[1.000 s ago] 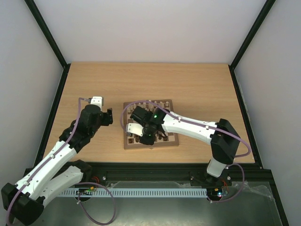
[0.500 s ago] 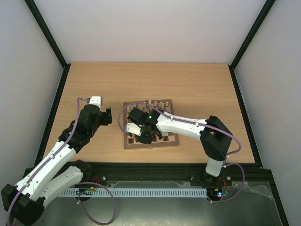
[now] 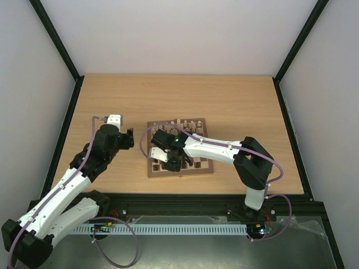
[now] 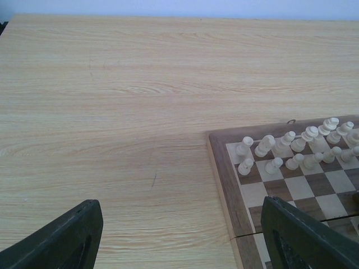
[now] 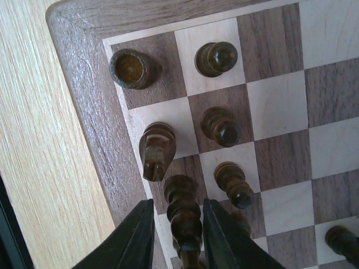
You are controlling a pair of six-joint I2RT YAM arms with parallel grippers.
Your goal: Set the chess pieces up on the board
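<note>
Dark brown and slender, one tall dark piece [image 5: 182, 216] stands upright between the fingers of the right claw [image 5: 178, 224], on the board [image 5: 84, 56] in its near-left corner. A second ago that claw was pinched tight and sat nearer the middle of the board. Since then the arm has swung toward the board's left edge and the fingers have begun to part. Thin slivers of board now show on either side of the piece, so it looks set down and let go rather than gripped.

Around it the other dark pieces [image 5: 220, 126] are already gathered in that corner, among them a hollow-topped, rook-like one in the corner square and a knight-like one beside the border. This placement seems to fill one more square of the back row.

The pale pieces [image 4: 289, 148] line the far side of the board in two neat rows. The board itself lies near the middle of the bench [image 3: 112, 101], a little toward the near edge.

The left claw [image 4: 179, 241] has not moved. It hangs over bare bench off the board's left edge, fingers spread wide with nothing between them.

By my reckoning, the release is nearly finished and the right claw next needs a straight lift, since its neighbours stand close enough to be toppled.
</note>
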